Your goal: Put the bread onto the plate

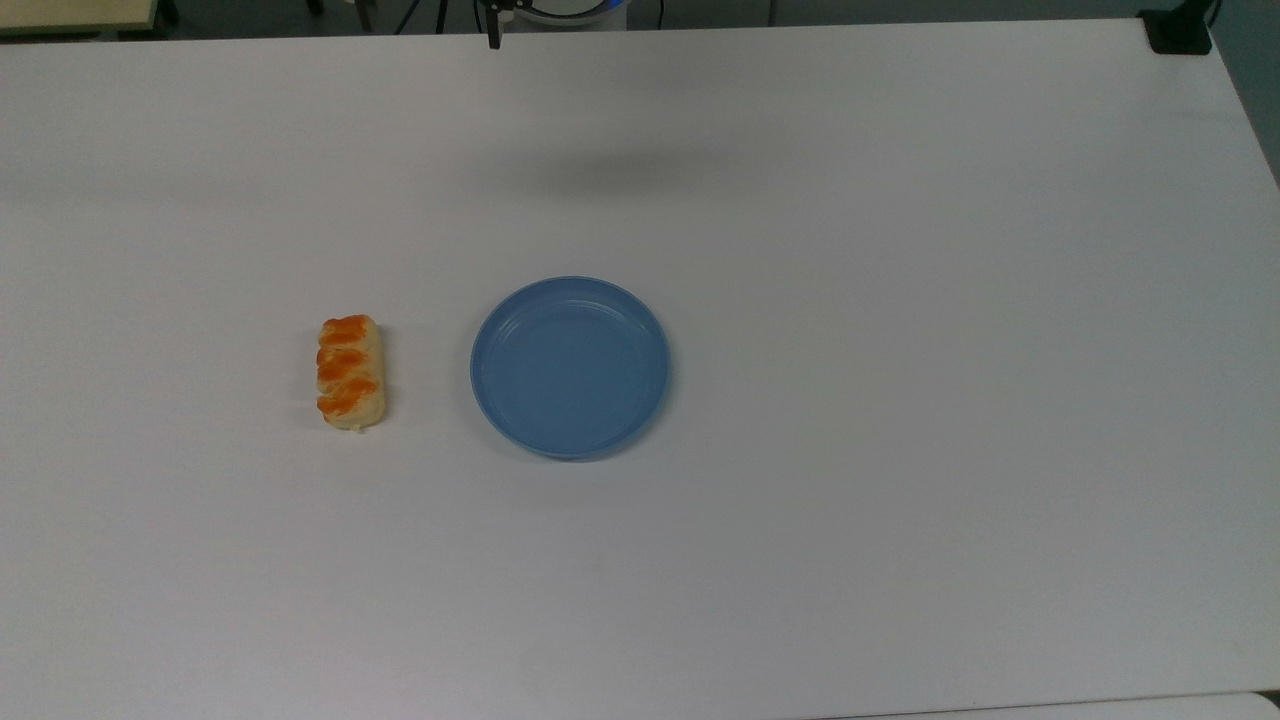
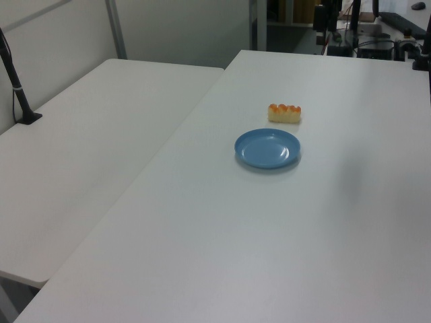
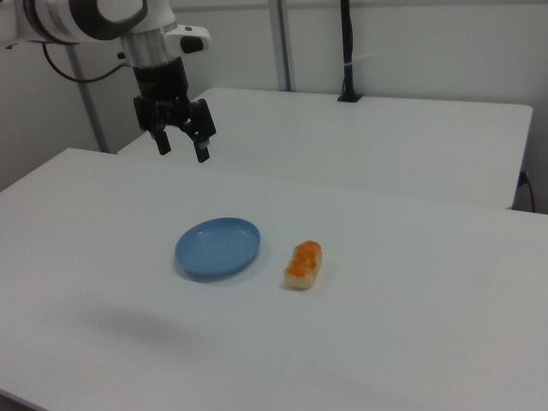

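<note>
The bread [image 1: 350, 372], a pale-yellow bun with orange glazed lobes, lies on the white table to the top view's left of the blue plate [image 1: 570, 367], a short gap between them. In the right view the bread [image 3: 303, 265] lies just right of the plate [image 3: 217, 247], which holds nothing. In the left view the bread [image 2: 285, 113] lies just beyond the plate [image 2: 267, 148]. My gripper [image 3: 182, 154] hangs open and holding nothing, high above the table, on the right view's near side of the plate and to the right view's left of it.
A second white table [image 3: 368, 128] adjoins the work table, with a black pole [image 3: 347, 51] clamped at its far edge. A black clamp [image 1: 1180, 30] sits at the top view's upper right corner. Bare table [image 1: 900, 450] surrounds the plate.
</note>
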`<action>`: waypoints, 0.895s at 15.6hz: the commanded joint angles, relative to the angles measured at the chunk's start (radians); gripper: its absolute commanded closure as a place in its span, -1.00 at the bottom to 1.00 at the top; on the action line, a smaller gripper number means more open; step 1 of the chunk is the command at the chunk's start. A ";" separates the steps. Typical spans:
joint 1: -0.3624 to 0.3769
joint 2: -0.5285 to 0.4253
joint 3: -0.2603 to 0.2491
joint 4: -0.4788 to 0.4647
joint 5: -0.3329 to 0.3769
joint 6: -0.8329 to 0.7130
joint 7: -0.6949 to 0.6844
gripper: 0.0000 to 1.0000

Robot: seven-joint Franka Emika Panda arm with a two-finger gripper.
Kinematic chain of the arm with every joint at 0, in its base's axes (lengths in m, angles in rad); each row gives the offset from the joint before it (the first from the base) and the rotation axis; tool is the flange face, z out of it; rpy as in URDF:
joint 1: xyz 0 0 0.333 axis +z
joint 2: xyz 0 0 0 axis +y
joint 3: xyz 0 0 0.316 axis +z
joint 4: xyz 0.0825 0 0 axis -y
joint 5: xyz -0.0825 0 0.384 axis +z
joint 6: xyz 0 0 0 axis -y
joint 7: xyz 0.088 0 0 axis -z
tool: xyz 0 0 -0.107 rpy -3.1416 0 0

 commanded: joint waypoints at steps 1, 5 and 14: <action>0.000 -0.021 -0.003 -0.008 0.009 -0.029 -0.060 -1.00; 0.000 -0.019 -0.004 -0.009 0.009 -0.028 -0.060 -1.00; -0.015 -0.015 -0.004 -0.008 0.009 -0.017 -0.069 -1.00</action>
